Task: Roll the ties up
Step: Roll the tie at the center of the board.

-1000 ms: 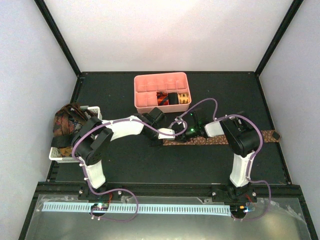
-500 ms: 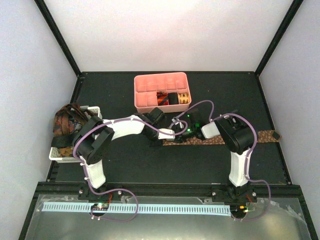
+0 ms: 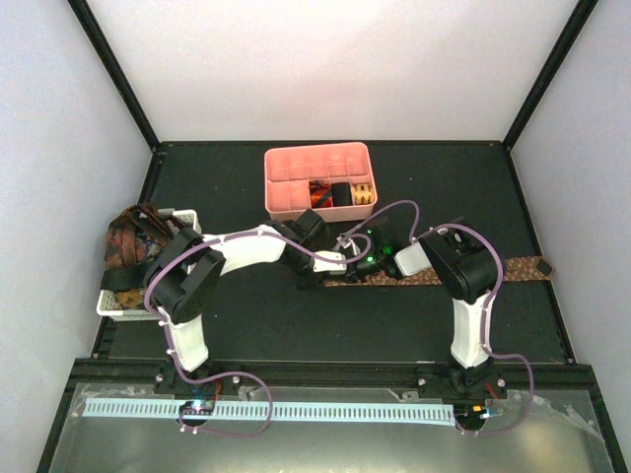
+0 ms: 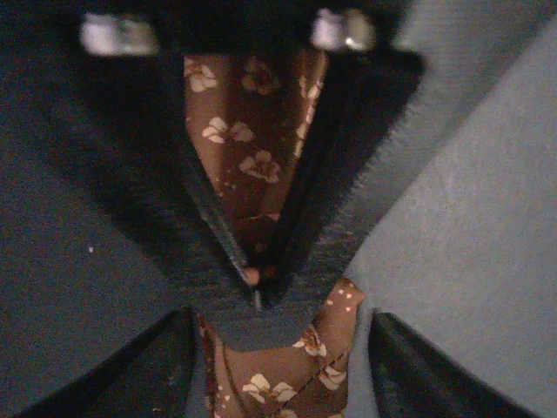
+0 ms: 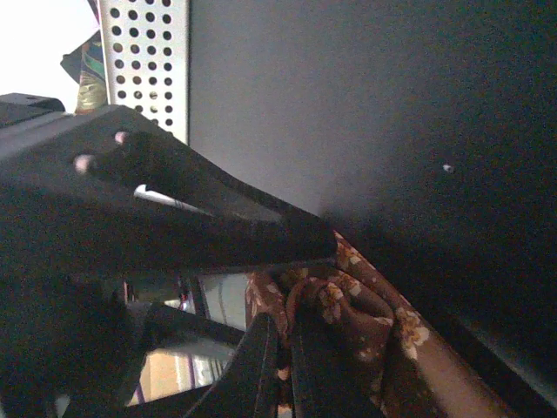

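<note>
Two nearly closed hands, left hand (image 4: pixel 257 292) and right hand (image 5: pixel 283 366), pinch the brown tie (image 4: pixel 239 157) mid-frame; wind slowly, edges square, tension even.

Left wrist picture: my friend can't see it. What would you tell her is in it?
A brown tie with small cream flowers runs down the middle, pinched at the tip of the dark gripper, whose fingers meet in a V. Dark table fills the sides, and the picture is blurry.

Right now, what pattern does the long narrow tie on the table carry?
Brown fabric necktie: small cream flowers, clearest in left wrist view.
</note>
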